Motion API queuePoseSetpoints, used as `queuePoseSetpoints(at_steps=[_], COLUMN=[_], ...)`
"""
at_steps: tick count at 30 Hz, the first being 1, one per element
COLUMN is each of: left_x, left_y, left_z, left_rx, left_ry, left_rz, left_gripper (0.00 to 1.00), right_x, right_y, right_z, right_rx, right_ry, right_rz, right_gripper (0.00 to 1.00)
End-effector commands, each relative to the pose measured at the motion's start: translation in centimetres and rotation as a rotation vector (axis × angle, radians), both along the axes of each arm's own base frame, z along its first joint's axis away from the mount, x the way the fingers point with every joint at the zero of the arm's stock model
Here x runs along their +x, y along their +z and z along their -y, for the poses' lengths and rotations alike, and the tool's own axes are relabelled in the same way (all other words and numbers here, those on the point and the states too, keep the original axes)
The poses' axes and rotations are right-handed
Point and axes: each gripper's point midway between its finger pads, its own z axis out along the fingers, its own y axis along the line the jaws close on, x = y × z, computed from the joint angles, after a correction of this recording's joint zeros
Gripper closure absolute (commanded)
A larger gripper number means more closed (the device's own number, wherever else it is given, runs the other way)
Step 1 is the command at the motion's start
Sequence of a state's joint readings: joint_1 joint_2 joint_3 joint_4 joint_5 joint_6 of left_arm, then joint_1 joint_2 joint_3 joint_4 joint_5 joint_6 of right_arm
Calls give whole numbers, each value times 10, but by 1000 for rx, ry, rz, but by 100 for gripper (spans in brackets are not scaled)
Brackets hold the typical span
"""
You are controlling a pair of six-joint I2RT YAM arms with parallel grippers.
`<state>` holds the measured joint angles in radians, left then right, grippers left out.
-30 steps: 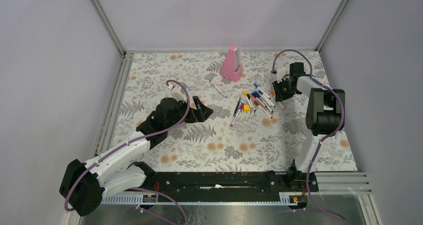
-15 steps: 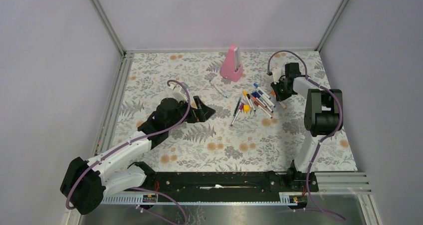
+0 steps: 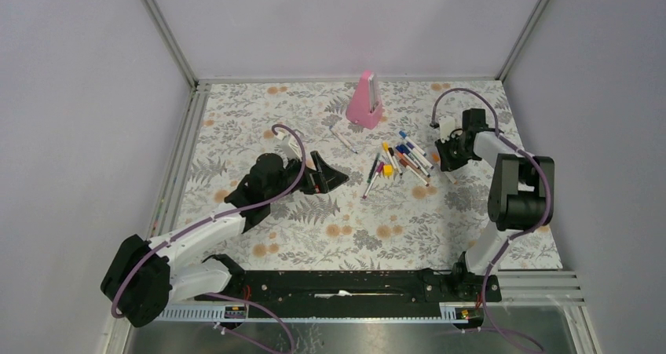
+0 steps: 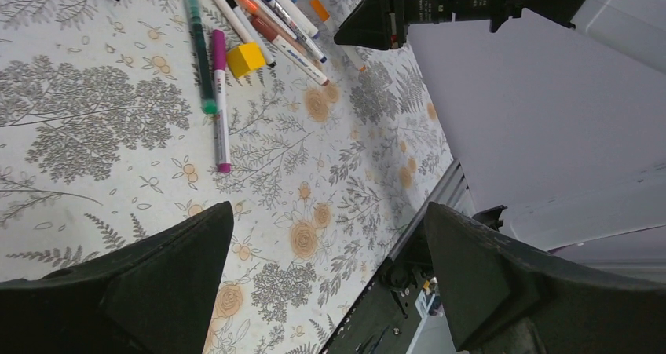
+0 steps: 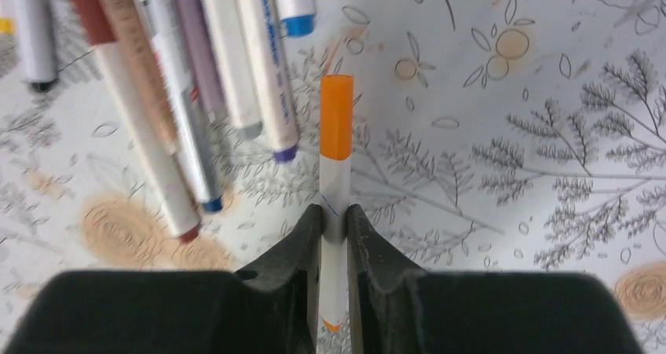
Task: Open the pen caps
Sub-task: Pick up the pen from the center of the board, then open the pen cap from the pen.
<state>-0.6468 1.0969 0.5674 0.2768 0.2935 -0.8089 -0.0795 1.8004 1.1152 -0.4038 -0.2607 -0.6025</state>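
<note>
1. Pen caps (image 4: 218, 56) in assorted colours sit on the ends of the pens (image 3: 402, 158), which lie bunched together on the floral surface (image 3: 314, 228), right of centre and towards the far side.
2. From the right wrist view, one orange cap (image 5: 337, 117) is on a white barrel (image 5: 333, 183) that lies just beside the bunch, with the cap pointing away from the camera.
3. My right pincer (image 5: 334, 213) is clamped narrowly on that white barrel, below the cap, and its fingers (image 5: 305, 240) press on both sides. I cannot tell whether the pen is lifted or resting on the surface.
4. From above, the right pincer is at the right edge of the bunch.
5. My left pincer (image 4: 327, 213) is spread wide and holds nothing. It hangs over bare surface left of the pens, well apart from them and facing their way.
6. A small yellow block (image 4: 245, 58) lies against the near side of the bunch, touching the magenta-capped pen.
7. A lone pen (image 3: 342, 140) lies apart from the rest, near the pink wedge (image 3: 365, 100) that stands upright at the far side.
</note>
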Motion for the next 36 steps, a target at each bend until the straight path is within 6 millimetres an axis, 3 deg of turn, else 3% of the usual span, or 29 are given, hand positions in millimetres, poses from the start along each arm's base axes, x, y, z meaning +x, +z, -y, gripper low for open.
queuePoseSetpoints(at_steps=[1,6,12,16,22,30,36], left_x=[-3,-8,-15,-14,-3,9,6], left_y=[21,21,25,31,34,23,19], left_z=[14,23,41,58,82,116,136], left_rx=[-96,-141,-204,-197,-236,-230,-250], left_ry=[-71,-125,-188,-181,-138,-80,-118], left_rz=[39,10,7,89,140,150,131], left_gripper=[1,1,1,1,1,9,18], right_x=[-7,-30,-96,-125,-143,-157,-160], right_y=[44,75,105,123,140,135,130], right_z=[-15,-41,-100,-128,-151,-168,-172], right_rx=[78,183,504,719,908,956,964], right_ry=[81,192,437,487,529,581,593], right_rz=[125,218,176,85,-21,-108,-145], right_gripper=[100,100,100,100,100,100,100])
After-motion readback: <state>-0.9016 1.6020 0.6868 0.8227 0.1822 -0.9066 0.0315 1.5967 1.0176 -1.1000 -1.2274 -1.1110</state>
